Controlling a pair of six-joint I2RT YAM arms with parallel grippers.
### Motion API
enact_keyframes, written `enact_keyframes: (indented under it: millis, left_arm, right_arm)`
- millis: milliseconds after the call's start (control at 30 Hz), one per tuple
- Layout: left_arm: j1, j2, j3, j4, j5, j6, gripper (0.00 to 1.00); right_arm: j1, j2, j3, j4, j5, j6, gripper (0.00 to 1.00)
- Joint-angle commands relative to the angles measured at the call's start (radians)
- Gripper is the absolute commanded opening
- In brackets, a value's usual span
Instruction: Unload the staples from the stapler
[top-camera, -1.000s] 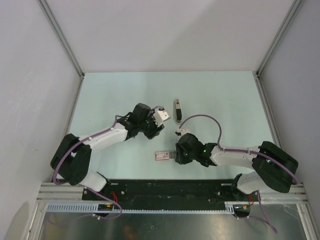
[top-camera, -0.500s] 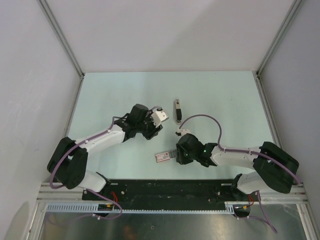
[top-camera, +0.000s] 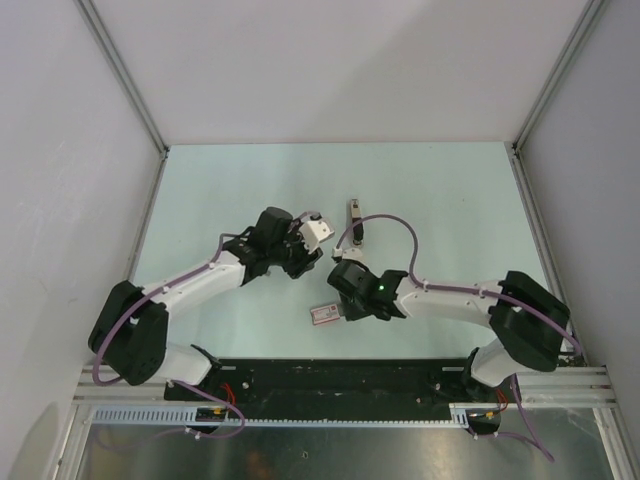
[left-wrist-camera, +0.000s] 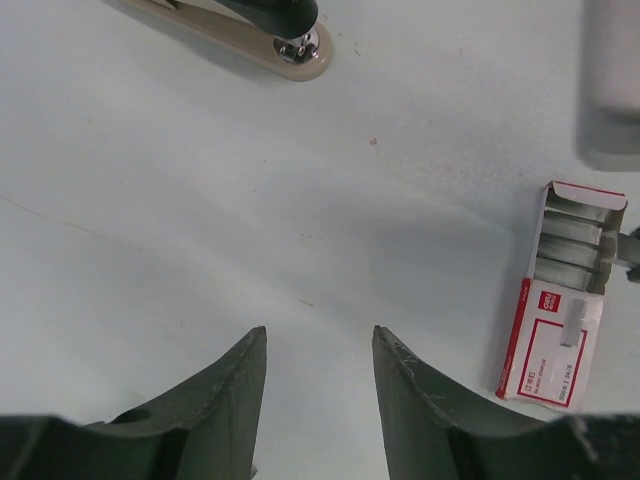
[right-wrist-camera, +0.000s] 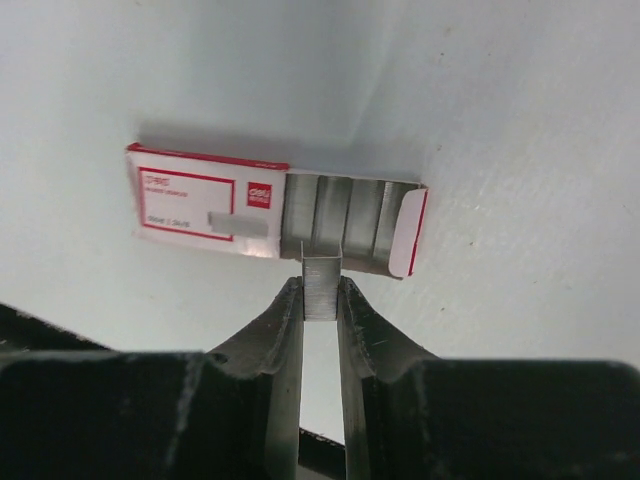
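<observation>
The stapler, a small one with a tan base and a dark upper arm, lies on the pale green surface with its length along the 12-to-6 line in the top view. Neither tool touches it. From the red-and-white staple box it sits at about 1 o'clock.

The right tool is closed down to a narrow gap and pinches a short grey staple strip between its fingertips. The strip's far end reaches the near edge of the box's slid-out tray; contact there cannot be made out. The tray is pulled out toward 3 o'clock in the right wrist view and shows rows of grey staples, with a white flap at its end. A short grey piece lies on the box's printed lid.

The left tool hangs above bare surface with its fingers spread apart and nothing between them. In its wrist view the stapler's end is at 12 o'clock, cut by the top edge, and the box is at 3 o'clock.
</observation>
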Motion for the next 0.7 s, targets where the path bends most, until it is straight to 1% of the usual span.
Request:
enact_keyframes:
  millis: [0, 200, 667]
  left_arm:
    - [0.014, -0.054, -0.010, -0.007, 0.032, -0.009, 0.51]
    - [0.035, -0.065, -0.006, -0.013, 0.062, -0.023, 0.52]
    - [0.045, -0.059, -0.008, -0.015, 0.080, -0.029, 0.53]
  right_arm:
    - [0.003, 0.070, 0.071, -0.091, 0.044, 0.017, 0.00]
    - [0.000, 0.104, 0.111, -0.109, 0.049, 0.012, 0.00]
    - [0.004, 0.150, 0.164, -0.107, 0.053, 0.002, 0.00]
